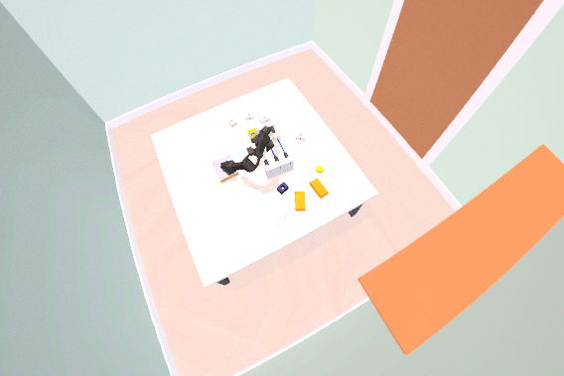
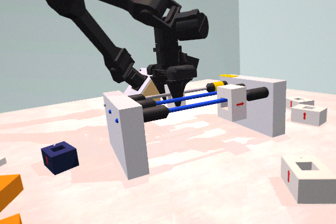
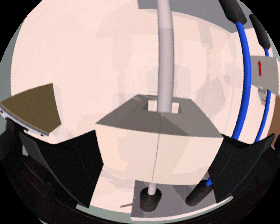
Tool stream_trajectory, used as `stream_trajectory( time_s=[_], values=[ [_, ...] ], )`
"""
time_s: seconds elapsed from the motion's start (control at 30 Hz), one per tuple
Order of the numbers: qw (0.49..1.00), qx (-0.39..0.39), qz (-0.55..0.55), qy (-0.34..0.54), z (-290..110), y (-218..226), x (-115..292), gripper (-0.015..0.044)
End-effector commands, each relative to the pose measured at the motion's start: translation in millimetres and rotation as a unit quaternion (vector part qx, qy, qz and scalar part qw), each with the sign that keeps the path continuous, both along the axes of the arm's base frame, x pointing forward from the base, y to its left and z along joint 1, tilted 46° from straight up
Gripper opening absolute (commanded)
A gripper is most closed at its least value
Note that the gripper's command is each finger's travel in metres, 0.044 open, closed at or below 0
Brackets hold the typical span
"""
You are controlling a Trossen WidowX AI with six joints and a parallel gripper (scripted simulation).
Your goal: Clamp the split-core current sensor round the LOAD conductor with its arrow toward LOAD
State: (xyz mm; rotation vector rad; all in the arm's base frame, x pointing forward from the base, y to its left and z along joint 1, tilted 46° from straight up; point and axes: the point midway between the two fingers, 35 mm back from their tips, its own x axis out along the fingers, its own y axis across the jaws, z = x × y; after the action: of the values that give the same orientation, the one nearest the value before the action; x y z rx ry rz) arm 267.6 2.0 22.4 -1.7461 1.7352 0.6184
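From the top, the black arm [image 1: 249, 164] reaches over the desk [image 1: 199, 231] [image 2: 183, 191] to the grey stand [image 1: 279, 168] [image 2: 127, 138]. The sensor is too small to pick out there. A dark blue block [image 1: 282, 186] [image 2: 59, 158] sits near the stand. Two orange blocks, one [image 1: 300, 200] and another [image 1: 319, 188], lie on the desk, with a yellow disc [image 1: 320, 169] near them.

From the side, the end effector [image 2: 171, 101] points down at the grey rod [image 2: 157, 95] [image 3: 165, 60], behind two blue rods. Part of the pale sensor [image 2: 182, 101] [image 3: 183, 155] shows behind its fingers. A yellow band [image 2: 219, 85] goes round the far end of the grey rod. A white block [image 2: 239, 105] [image 3: 273, 75] hangs on the front blue rod, its red arrow pointing to the far end. The dark blue block stands apart from the rods.

From the wrist, the fingers stand wide apart, one at each side of the sensor. I cannot tell if they are gripping it. The sensor is around the grey rod, which goes through its hole. Its two halves meet at a thin line. No arrow shows on the sides I can see.
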Motion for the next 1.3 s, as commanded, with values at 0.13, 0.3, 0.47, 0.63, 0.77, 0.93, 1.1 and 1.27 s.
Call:
stream_trajectory(
  time_s=[0.13,0.3,0.47,0.63,0.77,0.93,1.1,1.27],
  values=[
    [1.000,0.000,-0.001,0.000,0.0,-0.5,0.0,0.0256],
    [1.000,0.000,-0.001,0.000,0.0,-0.5,0.0,0.0144],
    [1.000,0.000,-0.001,0.000,0.0,-0.5,0.0,0.0110],
    [1.000,0.000,-0.001,0.000,0.0,-0.5,0.0,0.0077],
    [1.000,0.000,-0.001,0.000,0.9,0.6,0.0,0.0000],
    [1.000,-0.001,0.000,0.001,1.1,0.5,-0.2,0.0000],
    [1.000,-0.001,0.000,0.001,1.1,0.5,-0.2,0.0000],
    [1.000,0.000,-0.006,0.007,1.3,0.5,0.5,0.0000]
  ],
)
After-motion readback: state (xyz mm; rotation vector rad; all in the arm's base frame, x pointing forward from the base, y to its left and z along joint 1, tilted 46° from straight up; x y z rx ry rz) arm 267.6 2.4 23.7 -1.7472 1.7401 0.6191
